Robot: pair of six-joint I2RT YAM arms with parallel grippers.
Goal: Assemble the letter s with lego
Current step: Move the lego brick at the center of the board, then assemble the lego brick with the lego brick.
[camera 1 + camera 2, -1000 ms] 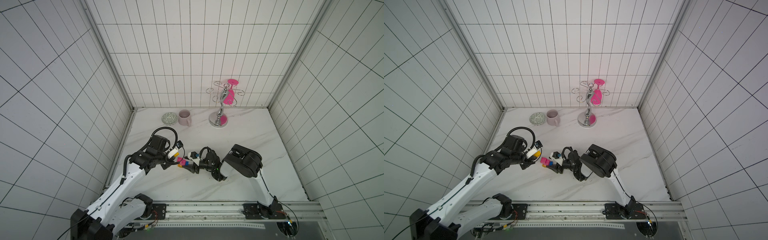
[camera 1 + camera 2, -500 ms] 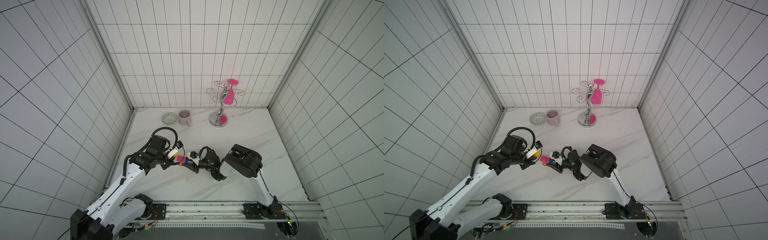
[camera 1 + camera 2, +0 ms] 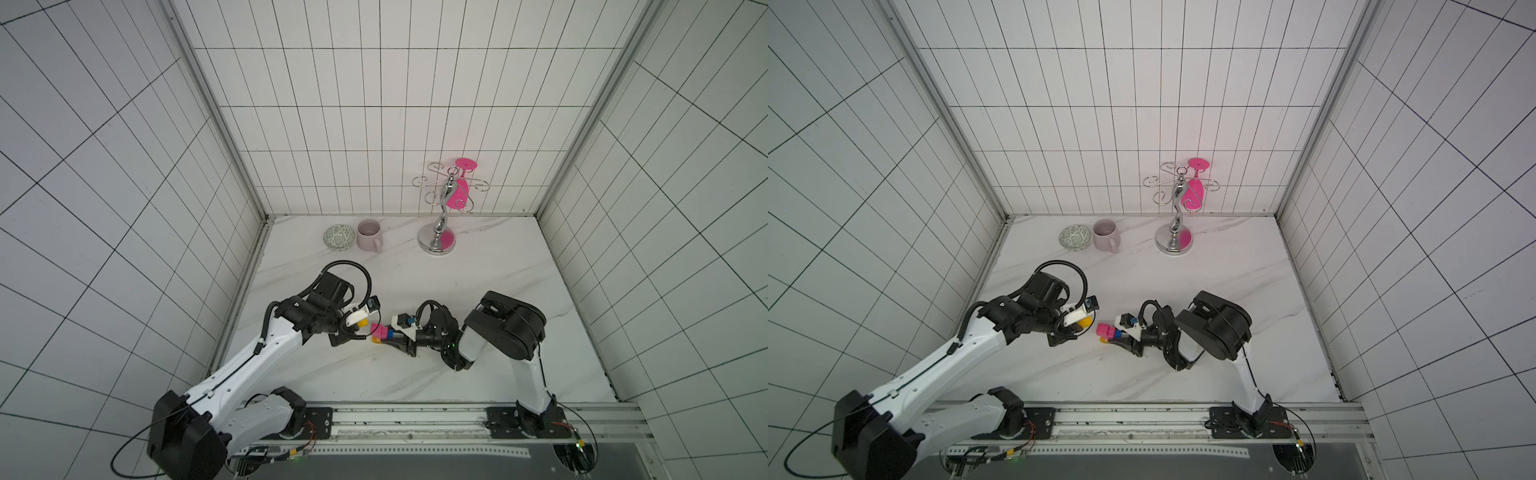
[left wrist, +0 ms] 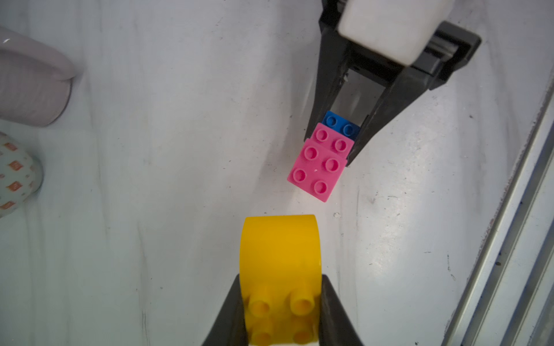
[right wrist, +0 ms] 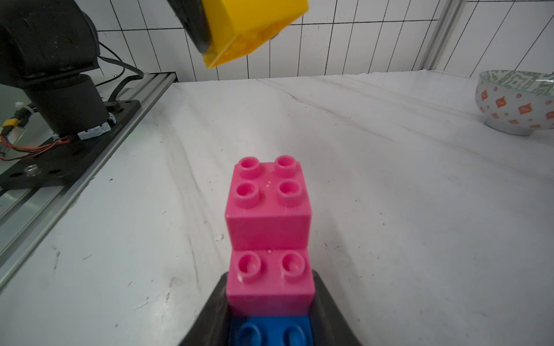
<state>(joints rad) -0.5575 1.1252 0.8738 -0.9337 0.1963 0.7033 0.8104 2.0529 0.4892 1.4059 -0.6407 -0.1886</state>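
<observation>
My left gripper (image 4: 280, 299) is shut on the rounded yellow brick (image 4: 280, 257), studs towards the wrist. The brick (image 3: 363, 323) hangs a short gap to the left of the lego stack and does not touch it. The stack has two stepped pink cubes (image 5: 268, 203), a blue cube (image 5: 269, 329) behind them and a yellow brick (image 3: 376, 340) at its base. My right gripper (image 5: 271, 287) is shut on the stack, its fingers against the lower pink cube and the blue cube. In both top views the stack (image 3: 1105, 330) sits low over the table, between the two grippers.
A mug (image 3: 369, 235) and a patterned bowl (image 3: 340, 237) stand at the back left. A chrome rack (image 3: 437, 241) with a hanging pink goblet (image 3: 457, 191) stands at the back. The arms' mounting rail (image 3: 415, 415) runs along the front edge.
My right gripper's jaws have closed onto the stack. The left arm with the yellow brick has moved a little to the right and towards the front.
</observation>
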